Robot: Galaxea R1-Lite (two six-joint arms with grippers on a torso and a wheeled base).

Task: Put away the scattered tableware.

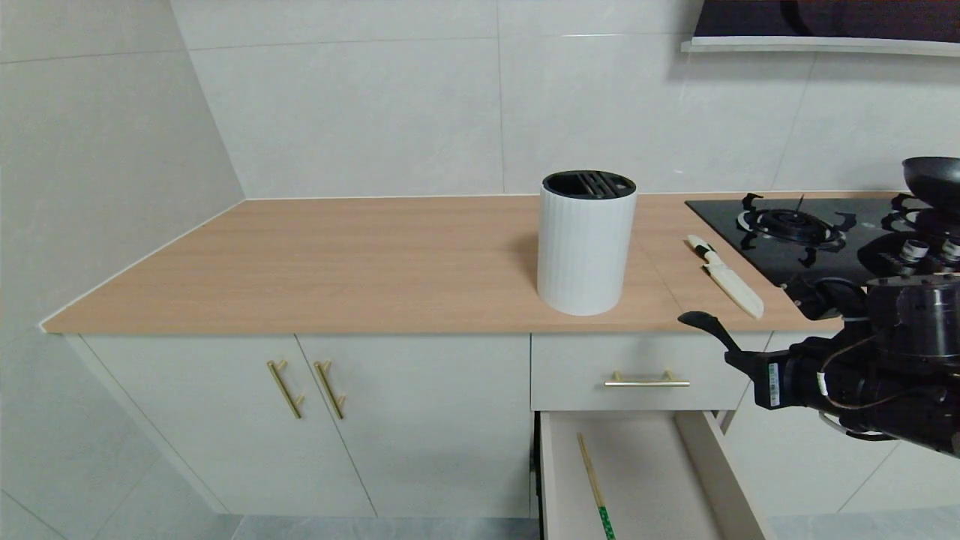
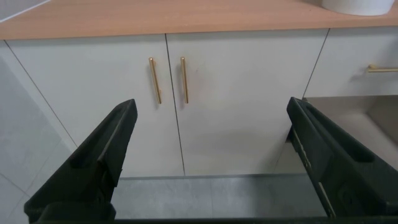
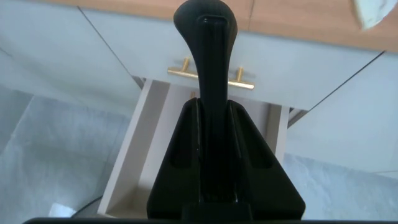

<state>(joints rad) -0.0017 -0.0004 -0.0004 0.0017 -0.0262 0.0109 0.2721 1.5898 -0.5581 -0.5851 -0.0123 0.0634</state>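
A white-handled knife [image 1: 726, 276] lies on the wooden counter [image 1: 337, 262] between the white ribbed holder [image 1: 586, 241] and the stove. Below it, a lower drawer [image 1: 709, 472] stands pulled out with a pair of chopsticks [image 1: 595, 484] lying inside. My right gripper [image 1: 701, 320] hangs in front of the counter edge, just below the knife, its fingers shut on a long black object; in the right wrist view the gripper [image 3: 205, 25] points over the open drawer [image 3: 137, 155]. My left gripper [image 2: 211, 162] is open and empty, low in front of the cabinet doors [image 2: 174, 93].
A black gas hob [image 1: 810, 232] with a dark pan [image 1: 934, 176] takes up the counter's right end. A shut drawer with a gold handle [image 1: 646, 382] sits above the open one. Tiled walls bound the counter at the back and left.
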